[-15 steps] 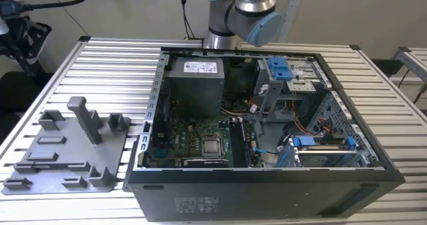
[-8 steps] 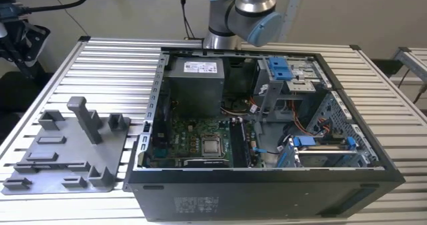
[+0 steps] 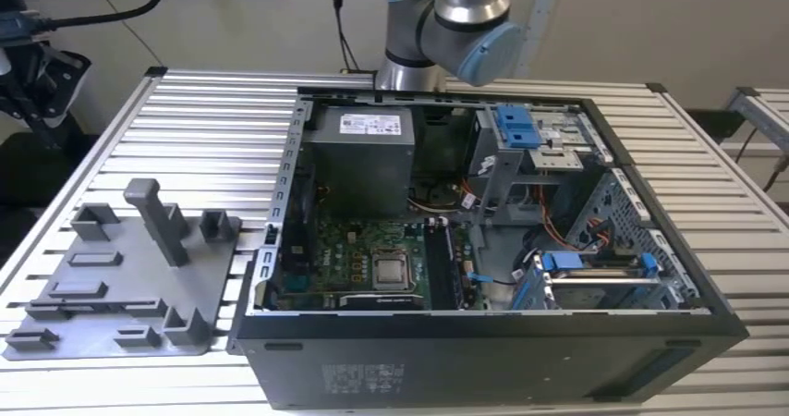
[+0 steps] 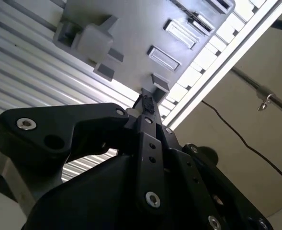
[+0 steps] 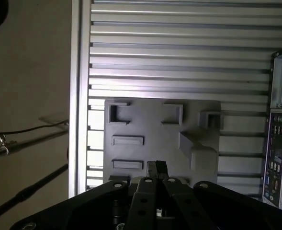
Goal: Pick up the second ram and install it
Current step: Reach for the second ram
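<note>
In both wrist views my gripper (image 4: 147, 101) (image 5: 156, 166) hangs high above the grey plastic tray (image 5: 150, 124) (image 4: 131, 28), and its two dark fingers are pressed together with nothing visible between them. The tray (image 3: 124, 296) lies on the slatted table at the exterior view's left, and its rectangular holders look bare. Inside the open computer case (image 3: 493, 250), dark strips run along the memory slots (image 3: 442, 266) beside the silver CPU (image 3: 392, 271). I cannot tell whether the second ram is among them.
The arm's base (image 3: 444, 28) stands behind the case. A tall grey post (image 3: 158, 217) rises from the tray. Blue drive brackets (image 3: 592, 263) and cables fill the case on the exterior view's right. The table's edge rail (image 5: 80, 96) runs beside the tray.
</note>
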Tool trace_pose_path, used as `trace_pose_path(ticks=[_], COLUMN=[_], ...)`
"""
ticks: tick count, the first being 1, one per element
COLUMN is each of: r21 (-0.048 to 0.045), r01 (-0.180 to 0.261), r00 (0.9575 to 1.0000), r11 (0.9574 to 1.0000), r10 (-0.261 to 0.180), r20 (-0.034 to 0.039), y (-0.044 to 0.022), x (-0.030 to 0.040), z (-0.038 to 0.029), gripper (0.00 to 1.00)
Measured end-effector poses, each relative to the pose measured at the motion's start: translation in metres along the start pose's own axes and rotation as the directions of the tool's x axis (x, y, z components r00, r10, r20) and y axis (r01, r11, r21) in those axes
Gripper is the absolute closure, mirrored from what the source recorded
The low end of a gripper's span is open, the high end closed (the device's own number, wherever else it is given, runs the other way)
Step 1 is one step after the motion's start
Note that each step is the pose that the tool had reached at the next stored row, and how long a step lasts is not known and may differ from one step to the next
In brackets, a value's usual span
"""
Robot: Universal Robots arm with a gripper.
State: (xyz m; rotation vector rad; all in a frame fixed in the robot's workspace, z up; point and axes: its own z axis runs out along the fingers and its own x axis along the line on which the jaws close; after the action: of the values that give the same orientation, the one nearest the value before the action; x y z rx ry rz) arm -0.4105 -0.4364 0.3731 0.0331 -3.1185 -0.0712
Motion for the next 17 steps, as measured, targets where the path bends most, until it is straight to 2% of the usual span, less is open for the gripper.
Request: trace_pose_path(ticks=[9, 17], r21=[0.0002, 0.0003], r01=[0.007, 0.015], r00=[1.0, 0.9999], r11=[1.0, 0.9999], r10=[-0.007, -0.015], r20=[-0.0004, -0.0007], y=[-0.0171, -0.0366], x=[0.0005, 0.0009], z=[0.0031, 0.0056], gripper=[0.89, 0.89])
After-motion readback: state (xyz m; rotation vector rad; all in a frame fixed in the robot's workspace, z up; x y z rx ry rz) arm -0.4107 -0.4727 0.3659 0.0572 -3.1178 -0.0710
